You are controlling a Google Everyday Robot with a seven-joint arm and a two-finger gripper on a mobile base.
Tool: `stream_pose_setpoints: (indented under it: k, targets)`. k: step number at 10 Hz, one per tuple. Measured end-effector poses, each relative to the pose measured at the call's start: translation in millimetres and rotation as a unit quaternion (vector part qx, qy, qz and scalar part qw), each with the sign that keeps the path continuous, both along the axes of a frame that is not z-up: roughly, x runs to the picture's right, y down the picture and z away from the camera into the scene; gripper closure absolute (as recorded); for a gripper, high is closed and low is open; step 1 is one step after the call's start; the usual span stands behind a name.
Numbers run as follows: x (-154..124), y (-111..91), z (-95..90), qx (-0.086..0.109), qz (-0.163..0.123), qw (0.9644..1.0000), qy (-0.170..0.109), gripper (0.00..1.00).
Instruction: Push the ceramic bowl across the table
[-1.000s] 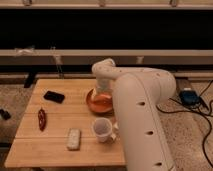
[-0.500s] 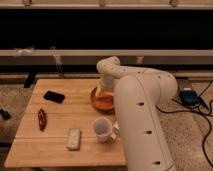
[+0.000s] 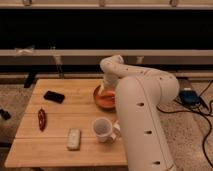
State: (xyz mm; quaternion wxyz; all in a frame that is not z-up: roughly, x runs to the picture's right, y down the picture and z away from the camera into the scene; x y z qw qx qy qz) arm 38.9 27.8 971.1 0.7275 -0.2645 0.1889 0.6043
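The orange-red ceramic bowl (image 3: 103, 99) sits on the light wooden table (image 3: 60, 116) near its right edge, partly hidden by my white arm. My gripper (image 3: 106, 86) comes down at the bowl's far rim, right over the bowl. A white handled mug (image 3: 103, 129) stands in front of the bowl, near the arm.
A black phone (image 3: 54, 96) lies at the table's far left. A red chili-like item (image 3: 42, 119) lies at the left edge. A pale rectangular block (image 3: 74, 139) lies near the front. Cables and a blue device (image 3: 190, 96) are on the floor to the right.
The arm's upper end has shifted a little to the right over the bowl. The bowl seems to have moved slightly right with it.
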Motion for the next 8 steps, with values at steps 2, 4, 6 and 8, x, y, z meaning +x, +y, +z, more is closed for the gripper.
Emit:
stream_pose_setpoints:
  k: [2,4,6,8]
  targets:
    - [6.9,-2.1,0.5,0.0,0.0,1.0,0.001,0.2]
    - [18.0,-2.7,-0.1,0.0,-0.003,1.0,0.003,0.2]
    - [28.4,-4.0,-6.8,0.0,-0.002,1.0,-0.001,0.2]
    - [30.1,-11.2,-25.3,0.004,0.003,0.9999,-0.009,0.2]
